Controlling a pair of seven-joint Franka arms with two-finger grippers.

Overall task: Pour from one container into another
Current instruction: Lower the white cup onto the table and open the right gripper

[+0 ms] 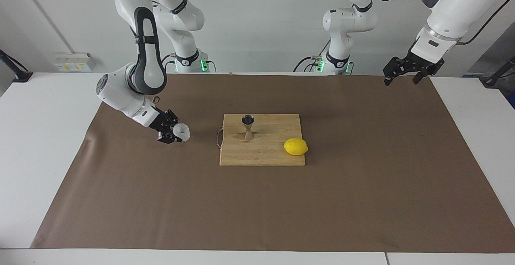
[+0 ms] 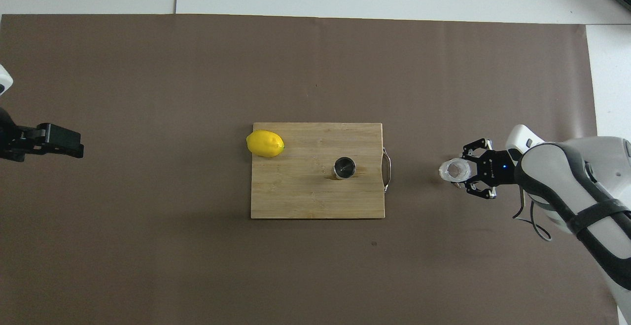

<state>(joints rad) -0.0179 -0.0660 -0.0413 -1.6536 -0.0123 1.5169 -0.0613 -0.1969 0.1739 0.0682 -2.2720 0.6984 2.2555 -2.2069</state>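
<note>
Left gripper (image 1: pixel 403 76): waits raised over the middle of the brown mat's (image 1: pixel 362 200) edge at the left arm's end, jaws wide, holding nothing.
Jigger (image 1: pixel 248 126): stands upright on the cutting board (image 1: pixel 261 156), about midway between the board's edges nearest to and farthest from the robots and toward its handle end.
Right gripper (image 1: pixel 176 133): low over the mat beside the board's handle end, jaws clamped on the cup.
Cup (image 1: pixel 182 132): whitish, translucent, held at the right gripper's tip, mouth up, well apart from the jigger.
Lemon (image 1: pixel 295 146): lies on the board's corner toward the left arm's end, farther from the robots than the jigger.
Cutting board: sits mid-mat, its metal handle (image 2: pixel 387 169) facing the right arm's end.
</note>
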